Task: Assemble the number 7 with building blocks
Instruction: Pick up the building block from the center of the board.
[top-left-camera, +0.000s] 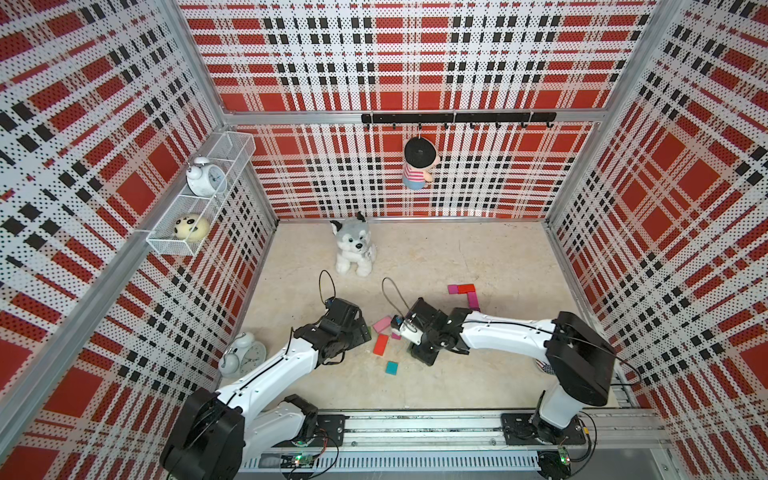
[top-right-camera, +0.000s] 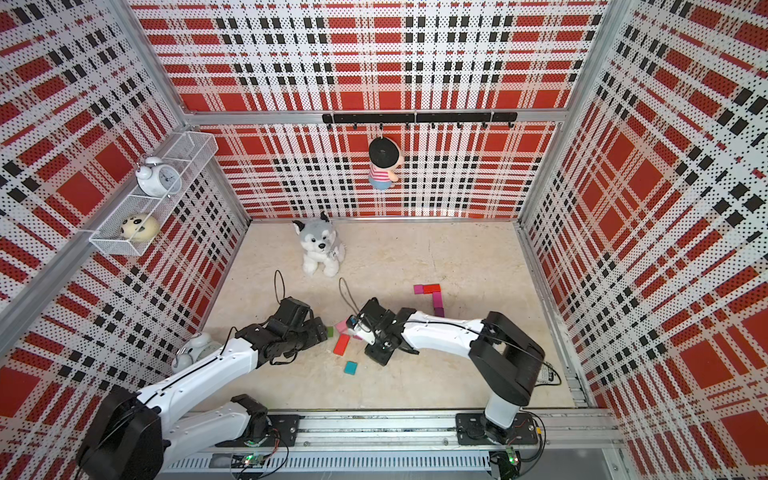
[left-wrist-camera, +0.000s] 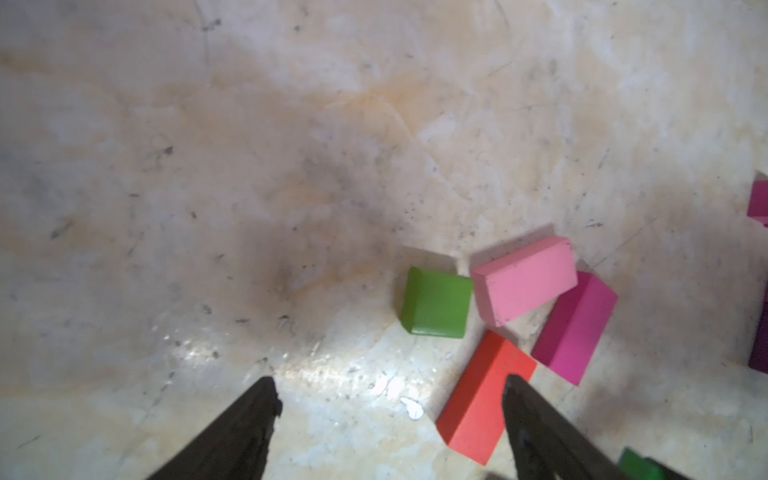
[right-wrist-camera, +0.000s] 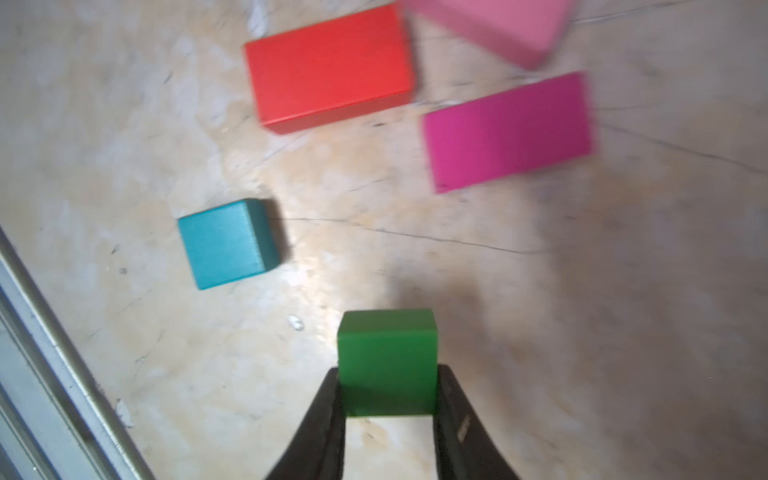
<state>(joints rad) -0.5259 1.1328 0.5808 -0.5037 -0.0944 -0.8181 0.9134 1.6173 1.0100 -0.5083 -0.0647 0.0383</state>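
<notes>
1. The right end effector (right-wrist-camera: 388, 372) is closed narrow on a small green square block with smooth painted faces (right-wrist-camera: 387, 353). Its black fingers (right-wrist-camera: 324, 424) press two opposite flat sides. We cannot tell whether the block is clear of the beige marbled counter (right-wrist-camera: 623, 332).
2. The left end effector (left-wrist-camera: 390, 382) is spread wide and holds nothing. In the left wrist view one finger overlaps the long red-orange rectangular block (left-wrist-camera: 478, 399); we cannot tell whether they touch.
3. The loose building blocks lie between the two arms. A second green square block (left-wrist-camera: 436, 307), a pale pink rectangular block (left-wrist-camera: 523, 280) and a magenta rectangular block (left-wrist-camera: 575, 328) lie close together beside the red-orange one. A teal square block (right-wrist-camera: 226, 243) lies apart from them.
4. The number 7 (top-left-camera: 469, 293) appears in both top views as a short top bar with a stem begun from its right end. It lies well apart from the loose cluster. We judge it unfinished.
5. We judge the blocks to be light, rigid and not fragile. Their smooth faces may slip if pinched near an edge or a corner.
6. The best hold seems to be across two parallel sides at mid-length. We would hold the rectangles across the short width so that they do not pivot between the fingers.
</notes>
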